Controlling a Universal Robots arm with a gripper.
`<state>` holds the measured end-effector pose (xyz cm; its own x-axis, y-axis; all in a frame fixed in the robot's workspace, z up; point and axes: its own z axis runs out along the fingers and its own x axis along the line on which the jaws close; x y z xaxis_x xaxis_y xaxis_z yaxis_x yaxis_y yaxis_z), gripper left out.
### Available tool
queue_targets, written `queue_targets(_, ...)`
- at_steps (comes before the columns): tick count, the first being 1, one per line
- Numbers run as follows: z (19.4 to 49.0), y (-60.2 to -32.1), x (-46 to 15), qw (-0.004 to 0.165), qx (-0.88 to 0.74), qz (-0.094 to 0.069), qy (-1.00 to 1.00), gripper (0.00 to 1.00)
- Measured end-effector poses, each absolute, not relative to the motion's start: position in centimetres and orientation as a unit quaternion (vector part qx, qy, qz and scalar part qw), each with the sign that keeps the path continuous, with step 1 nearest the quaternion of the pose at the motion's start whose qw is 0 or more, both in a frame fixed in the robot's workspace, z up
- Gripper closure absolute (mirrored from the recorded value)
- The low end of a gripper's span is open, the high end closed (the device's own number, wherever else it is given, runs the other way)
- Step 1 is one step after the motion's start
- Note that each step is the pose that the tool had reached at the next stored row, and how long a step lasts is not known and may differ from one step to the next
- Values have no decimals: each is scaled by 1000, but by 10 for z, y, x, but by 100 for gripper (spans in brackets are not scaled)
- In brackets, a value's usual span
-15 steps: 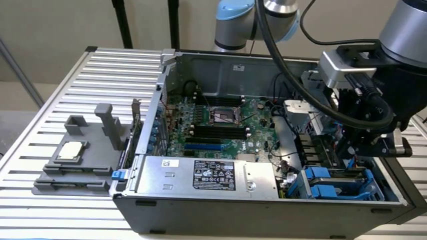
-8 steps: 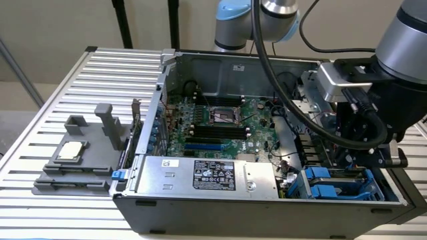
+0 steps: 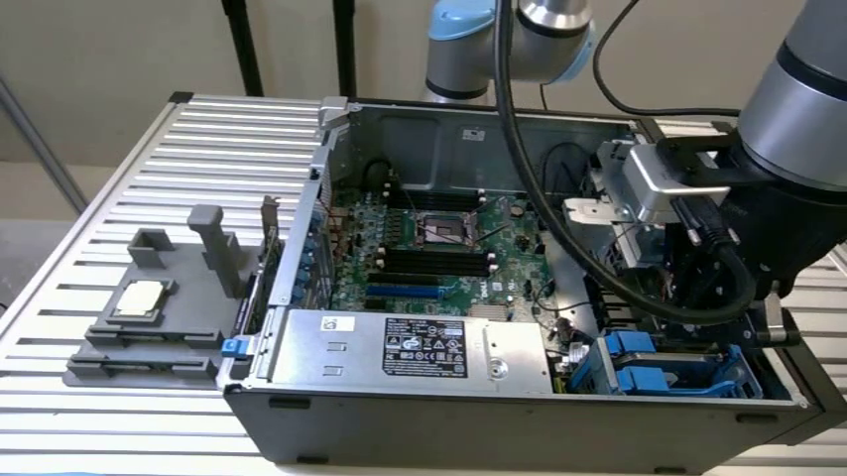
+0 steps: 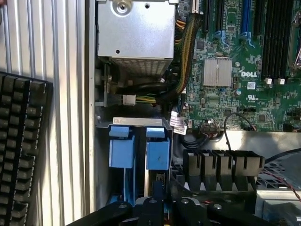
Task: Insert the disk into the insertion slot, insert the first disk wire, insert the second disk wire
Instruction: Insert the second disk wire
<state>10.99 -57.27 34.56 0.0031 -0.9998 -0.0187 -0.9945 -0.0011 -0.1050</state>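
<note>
The insertion slot [image 3: 662, 367] is the grey drive cage with blue rails, in the case's front corner at the exterior view's right. In the wrist view its two blue tabs [image 4: 157, 150] stand side by side, with a dark gap between them. I cannot tell the disk apart from the blue parts in the cage, and no white label shows. My gripper [image 3: 695, 317] hangs straight over the cage, about level with the case's top rim. Its black tip [image 4: 157, 193] sits just above the blue tab nearer the motherboard. A loose white wire plug [image 4: 128, 100] lies beside the cage.
The silver power supply [image 3: 411, 347] with a black label fills the case's front, next to the cage. Behind it lies the motherboard [image 3: 437, 238]. A sleeved cable bundle [image 4: 181, 70] and a row of black connectors [image 4: 221, 165] crowd the cage. Outside are a keyboard [image 4: 21, 150] and a grey fixture [image 3: 139, 307].
</note>
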Motion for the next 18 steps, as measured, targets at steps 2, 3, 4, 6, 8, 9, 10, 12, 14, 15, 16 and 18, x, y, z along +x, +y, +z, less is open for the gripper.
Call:
queue_targets(2, 343, -573, 110, 47, -707, -30, 705, 83)
queue_targets(3, 342, -574, 110, 48, -707, -30, 705, 83)
queue_targets(4, 341, -574, 110, 49, -707, -30, 705, 83)
queue_targets(6, 339, -574, 110, 51, -706, -30, 705, 83)
queue_targets(8, 337, -575, 110, 52, -706, -29, 705, 83)
queue_targets(9, 337, -575, 110, 52, -706, -29, 705, 83)
queue_targets(10, 336, -575, 110, 52, -706, -29, 705, 83)
queue_targets(12, 335, -576, 110, 53, -706, -29, 705, 83)
queue_targets(14, 335, -576, 110, 53, -706, -29, 705, 83)
queue_targets(15, 334, -576, 110, 53, -706, -29, 705, 83)
queue_targets(16, 335, -576, 110, 53, -706, -29, 705, 81)
queue_targets(18, 338, -576, 110, 53, -706, -28, 705, 75)
